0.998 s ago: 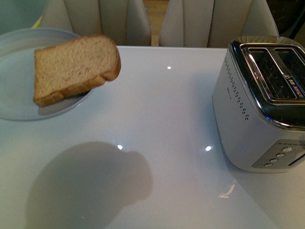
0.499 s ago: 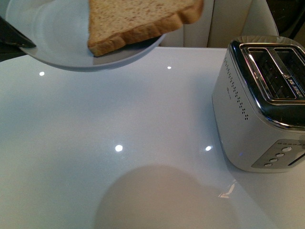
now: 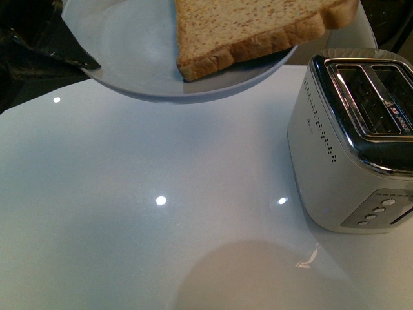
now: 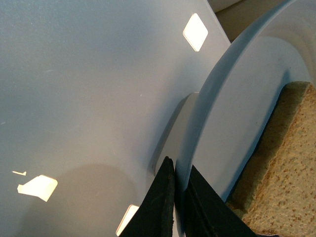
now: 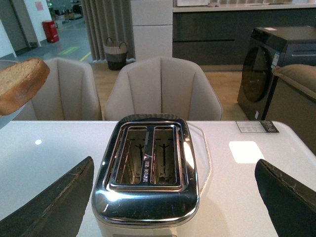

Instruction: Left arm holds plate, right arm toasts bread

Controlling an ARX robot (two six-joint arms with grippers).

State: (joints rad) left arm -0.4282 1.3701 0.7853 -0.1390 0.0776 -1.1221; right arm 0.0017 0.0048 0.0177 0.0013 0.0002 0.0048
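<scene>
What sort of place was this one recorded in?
Probably a kitchen-dining mock-up or showroom: a glossy white table with a two-slot toaster, padded beige chairs behind it, and a dark front-loading washer.

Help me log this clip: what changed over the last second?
The plate, bread on it, was carried rightward toward the toaster and higher in the front view, its shadow on the table following. The left gripper stays pinched on its rim. The toaster did not move.

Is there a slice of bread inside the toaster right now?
No, the toaster shows two empty slots from above, and the bread lies on the plate.
</scene>
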